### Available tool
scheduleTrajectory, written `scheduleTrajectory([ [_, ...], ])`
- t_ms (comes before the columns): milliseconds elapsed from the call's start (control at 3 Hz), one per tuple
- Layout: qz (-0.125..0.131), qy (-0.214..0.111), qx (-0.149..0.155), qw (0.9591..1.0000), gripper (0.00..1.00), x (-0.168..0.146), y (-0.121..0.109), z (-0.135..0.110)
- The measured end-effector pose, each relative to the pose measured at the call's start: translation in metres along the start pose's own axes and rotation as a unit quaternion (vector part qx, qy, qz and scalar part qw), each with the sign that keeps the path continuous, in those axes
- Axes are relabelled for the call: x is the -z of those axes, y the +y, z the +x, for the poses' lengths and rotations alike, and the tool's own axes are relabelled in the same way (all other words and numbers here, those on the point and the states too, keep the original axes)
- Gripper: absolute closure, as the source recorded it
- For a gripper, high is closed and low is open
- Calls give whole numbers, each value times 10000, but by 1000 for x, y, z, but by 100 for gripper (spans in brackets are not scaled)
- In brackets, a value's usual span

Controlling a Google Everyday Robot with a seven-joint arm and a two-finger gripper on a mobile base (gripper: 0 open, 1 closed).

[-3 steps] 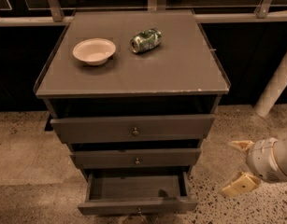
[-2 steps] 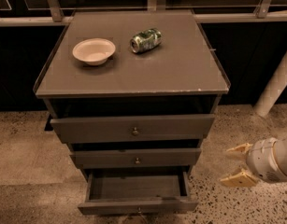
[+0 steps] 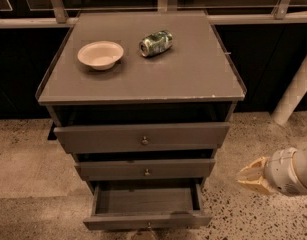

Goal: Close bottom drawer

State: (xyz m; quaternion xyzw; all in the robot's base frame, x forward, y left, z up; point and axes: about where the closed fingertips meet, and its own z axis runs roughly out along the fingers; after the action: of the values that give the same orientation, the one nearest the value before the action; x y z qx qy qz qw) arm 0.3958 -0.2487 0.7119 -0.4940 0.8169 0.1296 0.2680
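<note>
Bottom drawer (image 3: 145, 203), a dark grey wooden tray, stood pulled out beyond the grey counter's (image 3: 193, 69) front edge, its front running left-right. The cream-tipped gripper (image 3: 248, 176) hung below the front-right corner, right of that front; it was closing.

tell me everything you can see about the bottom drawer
The bottom drawer is a dark grey, wood-looking tray, lowest of three, pulled well out above the speckled floor. A small round knob sits mid-front, at the picture's lower edge. Nothing touches it; the claw hangs apart, off to its right.
</note>
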Motion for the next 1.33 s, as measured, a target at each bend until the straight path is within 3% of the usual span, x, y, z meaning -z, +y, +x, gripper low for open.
scheduleTrajectory([
  [333, 115, -181, 41, 9998, 100, -17, 5, 15],
  [667, 228, -629, -89, 9977, 100, -65, 3, 47],
  [1000, 330, -1192, -184, 9921, 100, -114, -16, 71],
  [1333, 166, -1549, -470, 9867, 100, -169, -30, 102],
])
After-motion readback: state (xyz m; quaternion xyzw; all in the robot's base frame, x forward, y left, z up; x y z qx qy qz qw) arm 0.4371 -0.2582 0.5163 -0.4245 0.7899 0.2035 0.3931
